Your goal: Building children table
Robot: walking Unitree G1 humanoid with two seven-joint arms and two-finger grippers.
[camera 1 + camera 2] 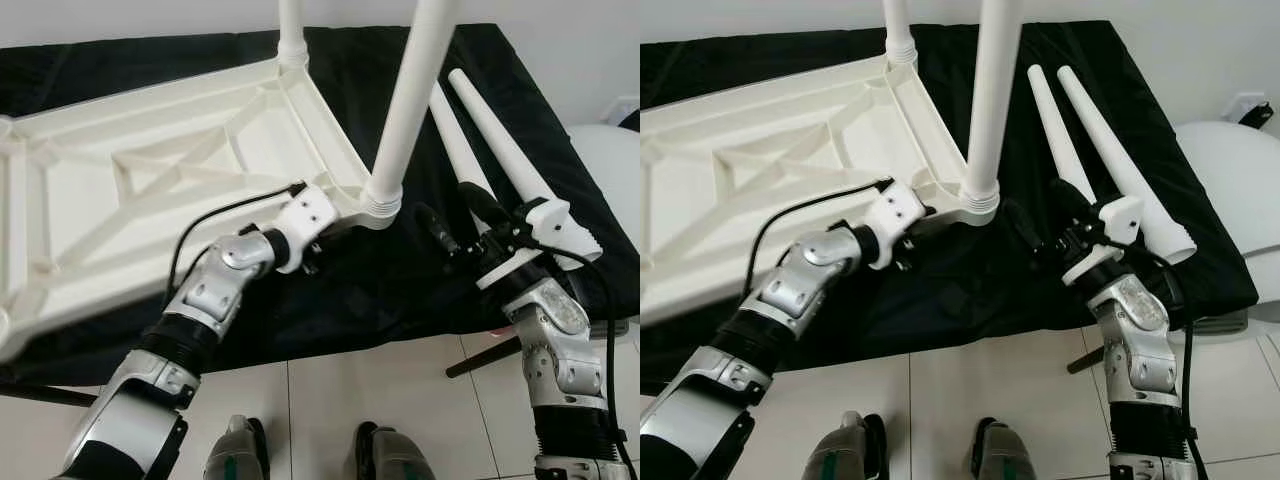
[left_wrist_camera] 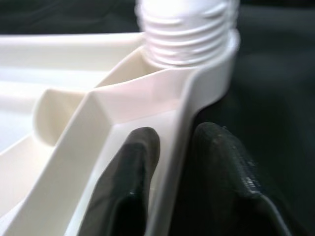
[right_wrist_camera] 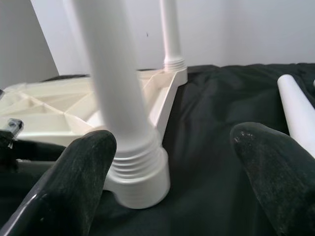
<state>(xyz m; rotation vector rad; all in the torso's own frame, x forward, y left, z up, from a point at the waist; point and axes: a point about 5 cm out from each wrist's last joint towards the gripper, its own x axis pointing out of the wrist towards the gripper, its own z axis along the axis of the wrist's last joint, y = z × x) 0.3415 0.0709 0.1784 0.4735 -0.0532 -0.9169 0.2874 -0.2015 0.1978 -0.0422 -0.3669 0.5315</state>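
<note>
A white plastic tabletop [image 1: 130, 180] lies upside down on a black cloth. Two white legs stand screwed into it, one at the far corner [image 1: 292, 30] and one at the near right corner [image 1: 408, 110]. Its threaded base [image 2: 187, 29] sits close ahead of my left gripper [image 2: 174, 162], which is shut on the tabletop's rim beside that corner, one finger [image 2: 133, 167] inside the rim wall and one outside. Two loose legs [image 1: 500, 140] lie on the cloth to the right. My right gripper [image 1: 458, 218] is open, just right of the near leg [image 3: 118, 98] and holding nothing.
The black cloth [image 1: 380, 290] ends at a front edge close to my body, with tiled floor [image 1: 400, 390] and my feet [image 1: 235, 455] below. A white rounded object [image 1: 612, 170] stands at the right. A dark strut [image 1: 480, 358] sticks out under the edge.
</note>
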